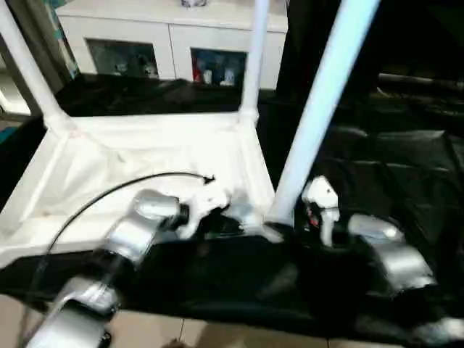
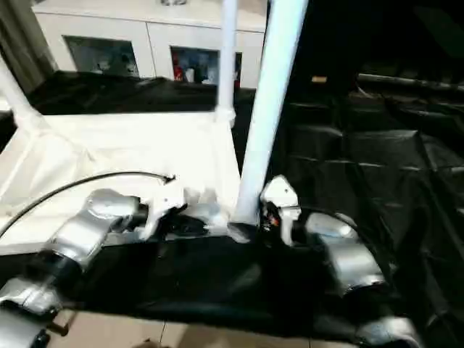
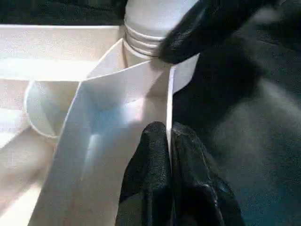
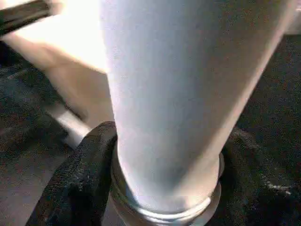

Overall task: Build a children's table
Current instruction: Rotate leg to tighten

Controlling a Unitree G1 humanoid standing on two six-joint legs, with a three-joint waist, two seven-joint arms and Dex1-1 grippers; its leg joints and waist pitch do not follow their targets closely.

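Observation:
The children's table lies upside down: its white tabletop [image 1: 145, 156] rests ribbed side up on black cloth. Three white legs stand in corner sockets, at the far left [image 1: 25, 65], the far right [image 1: 254, 58] and the near right [image 1: 319, 109]. My left gripper [image 3: 169, 132] is shut on the thin rim wall of the tabletop [image 3: 117, 117] just beside the near-right socket. My right gripper [image 4: 164, 165] wraps the base of the near-right leg [image 4: 178, 84], one black finger [image 4: 84, 165] pressed against its threaded collar. That leg leans slightly to the right.
A white glass-door cabinet [image 1: 167, 36] stands behind the work surface. Black cloth [image 1: 377, 159] covers the surface to the right of the tabletop. A black cable [image 1: 109, 192] arcs over my left forearm. Tiled floor [image 1: 181, 333] shows past the near edge.

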